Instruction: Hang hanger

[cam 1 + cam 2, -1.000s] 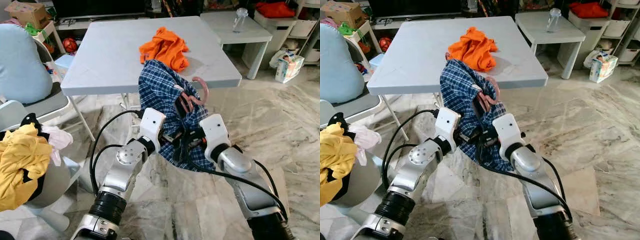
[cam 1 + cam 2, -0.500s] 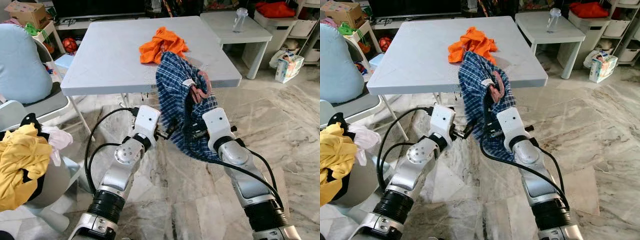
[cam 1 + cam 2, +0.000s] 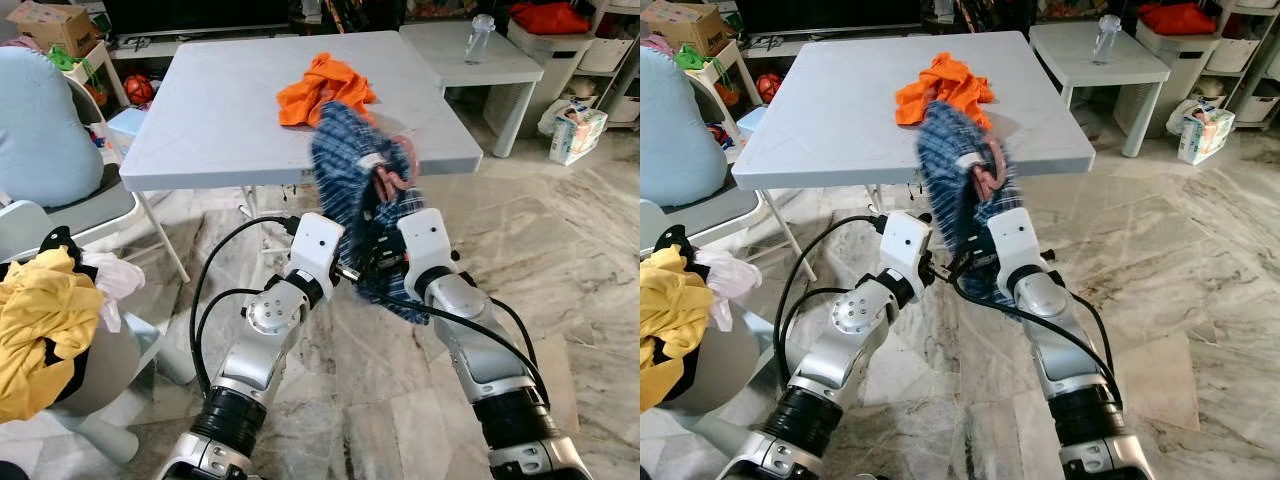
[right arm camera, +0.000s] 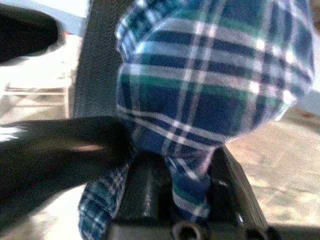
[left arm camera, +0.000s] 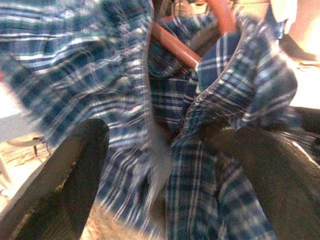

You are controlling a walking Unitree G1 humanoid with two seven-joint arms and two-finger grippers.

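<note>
Pink hanger (image 3: 395, 172) inside plaid shirt (image 3: 350, 160), held up over front edge of grey table (image 3: 220, 110), likely for carrying to a rail. Right gripper (image 4: 175, 170) clamped on shirt fabric below. Left gripper (image 5: 160, 165) fingers spread, shirt between them. Orange garment (image 3: 325, 88) behind.

An orange garment (image 3: 328, 88) lies on the grey table (image 3: 220, 110); a yellow cloth (image 3: 40, 330) heaps beside a chair.
</note>
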